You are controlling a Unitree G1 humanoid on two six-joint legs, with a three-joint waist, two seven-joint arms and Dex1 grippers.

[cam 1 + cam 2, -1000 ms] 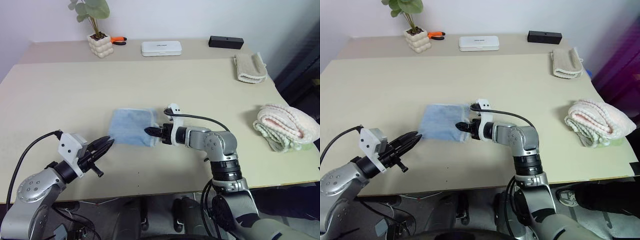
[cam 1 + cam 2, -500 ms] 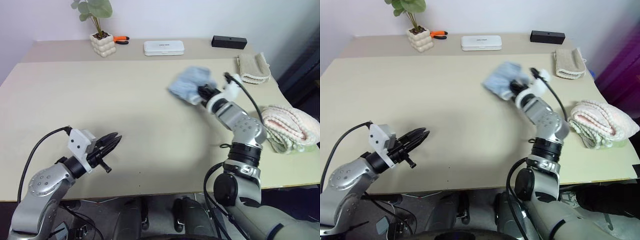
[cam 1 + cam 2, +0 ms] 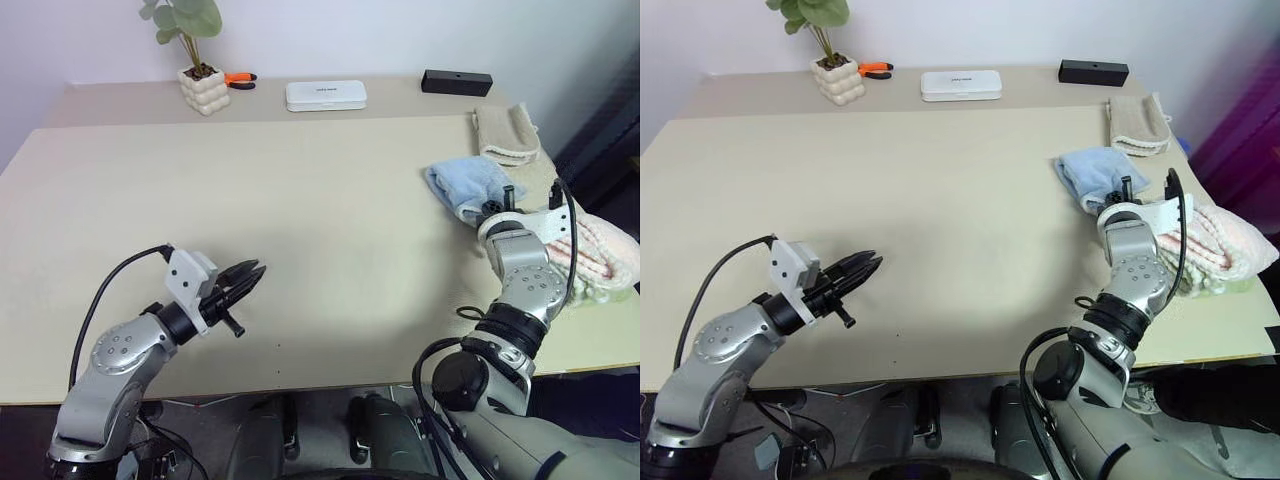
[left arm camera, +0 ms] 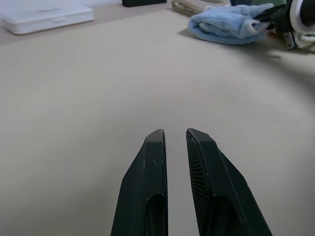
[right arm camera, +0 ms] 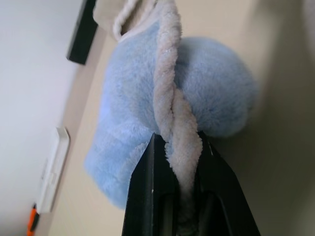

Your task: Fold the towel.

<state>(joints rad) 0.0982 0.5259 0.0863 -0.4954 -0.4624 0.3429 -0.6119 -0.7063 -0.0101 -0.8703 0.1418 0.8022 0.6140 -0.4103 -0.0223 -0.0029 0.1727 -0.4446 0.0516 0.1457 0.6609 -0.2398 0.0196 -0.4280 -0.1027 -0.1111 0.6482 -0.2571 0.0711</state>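
Observation:
The light blue towel (image 3: 462,184) lies bunched at the right side of the table (image 3: 300,200), between the beige towel and the pink-and-cream one. My right gripper (image 3: 489,208) is shut on its near end. In the right wrist view the two fingers (image 5: 147,172) clamp the towel's paler stitched edge (image 5: 170,98), and the blue pile bulges behind it. My left gripper (image 3: 254,273) hovers level over the bare front-left part of the table, far from the towel. Its fingers (image 4: 152,167) stand almost together with a thin gap and nothing between them.
A folded beige towel (image 3: 506,134) lies at the back right. A fluffy pink-and-cream towel (image 3: 592,256) sits by the right edge. Along the back stand a potted plant (image 3: 203,88), orange pliers (image 3: 240,79), a white box (image 3: 325,95) and a black box (image 3: 456,82).
My right gripper has carried the towel from the table's middle to the right side, turning as it went. The left gripper has drifted a little toward the middle.

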